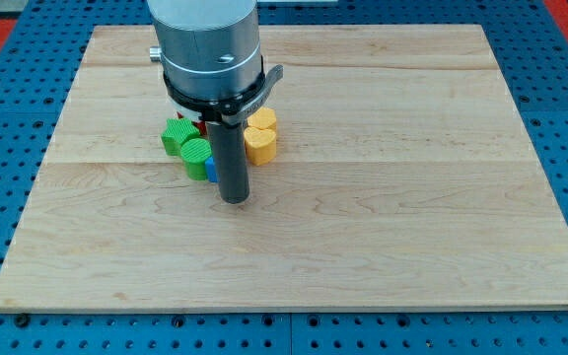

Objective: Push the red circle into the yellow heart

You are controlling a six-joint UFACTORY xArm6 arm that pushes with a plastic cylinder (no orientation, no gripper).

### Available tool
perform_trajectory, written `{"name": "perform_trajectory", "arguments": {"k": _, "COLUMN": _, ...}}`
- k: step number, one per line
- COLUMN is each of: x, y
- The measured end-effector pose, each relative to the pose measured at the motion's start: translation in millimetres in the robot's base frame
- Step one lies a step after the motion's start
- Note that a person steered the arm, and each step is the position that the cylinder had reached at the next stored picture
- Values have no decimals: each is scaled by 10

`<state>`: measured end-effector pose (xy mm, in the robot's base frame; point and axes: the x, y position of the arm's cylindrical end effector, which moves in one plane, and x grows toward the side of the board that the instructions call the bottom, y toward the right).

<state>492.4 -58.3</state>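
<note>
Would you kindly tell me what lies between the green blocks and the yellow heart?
In the camera view, my dark rod stands between the green blocks and the yellow heart-shaped block; its tip rests nearer the view's bottom.

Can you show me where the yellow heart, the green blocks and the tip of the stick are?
yellow heart (pixel 261 138), camera view, on its top face.
green blocks (pixel 187 144), camera view, on the top of the cluster.
my tip (pixel 235 199), camera view, the rod's very end on the board.

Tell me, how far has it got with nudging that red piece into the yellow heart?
Done: hard to judge. Only a sliver of the red block shows behind the arm, so contact with the yellow heart cannot be confirmed. In hand: my tip sits below the cluster, beside the green blocks and a blue block. Left: probably the final push.
</note>
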Motion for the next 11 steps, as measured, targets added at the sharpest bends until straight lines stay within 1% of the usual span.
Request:
{"name": "perform_trajectory", "arguments": {"k": 2, "x": -7, "y": 0}}
{"name": "perform_trajectory", "arguments": {"k": 3, "x": 301, "y": 11}}
{"name": "perform_trajectory", "arguments": {"k": 4, "x": 479, "y": -595}}
{"name": "perform_trajectory", "arguments": {"k": 5, "x": 256, "y": -996}}
{"name": "perform_trajectory", "arguments": {"k": 6, "x": -174, "y": -1018}}
{"name": "perform_trajectory", "arguments": {"k": 7, "x": -403, "y": -1018}}
{"name": "perform_trajectory", "arguments": {"k": 8, "x": -448, "y": -1006}}
{"name": "perform_trajectory", "arguments": {"k": 9, "x": -581, "y": -849}}
{"name": "perform_trajectory", "arguments": {"k": 11, "x": -634, "y": -581}}
